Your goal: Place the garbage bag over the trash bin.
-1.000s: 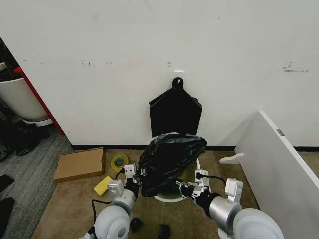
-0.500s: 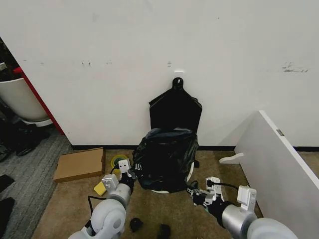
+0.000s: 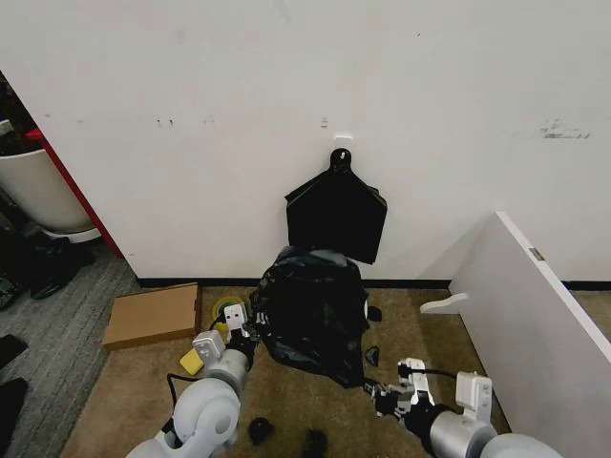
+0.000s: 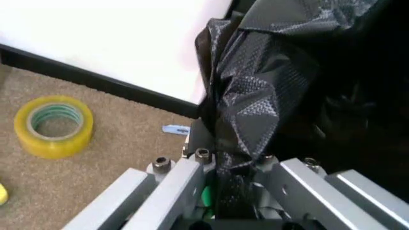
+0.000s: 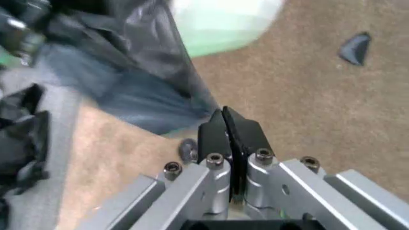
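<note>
The garbage bag [image 3: 310, 310], black and crinkly, hangs rumpled over the trash bin and covers most of it. A white sliver of the bin [image 3: 367, 307] peeks out at the bag's right side, and its pale green base [image 5: 223, 24] is visible beyond the bag [image 5: 128, 72]. My left gripper [image 3: 246, 331] is at the bag's left edge, shut on a fold of the bag [image 4: 255, 96] that runs between its fingers [image 4: 185, 177]. My right gripper [image 3: 375, 389] is held well above the carpet, at the bag's lower right corner. Its pads [image 5: 240, 132] are pressed shut on the tip of that corner.
A flat black bundle [image 3: 336, 215] hangs on the wall behind the bin. A yellow tape roll [image 3: 227, 310], a yellow sponge [image 3: 194, 361] and a cardboard sheet [image 3: 153, 315] lie to the left. Small black scraps [image 3: 372, 355] dot the carpet. A white board [image 3: 535, 315] leans on the right.
The bag has dropped lower over the bin, and its lower right corner is now pulled taut by my right gripper. My right gripper has drawn back toward me, away from the bin.
</note>
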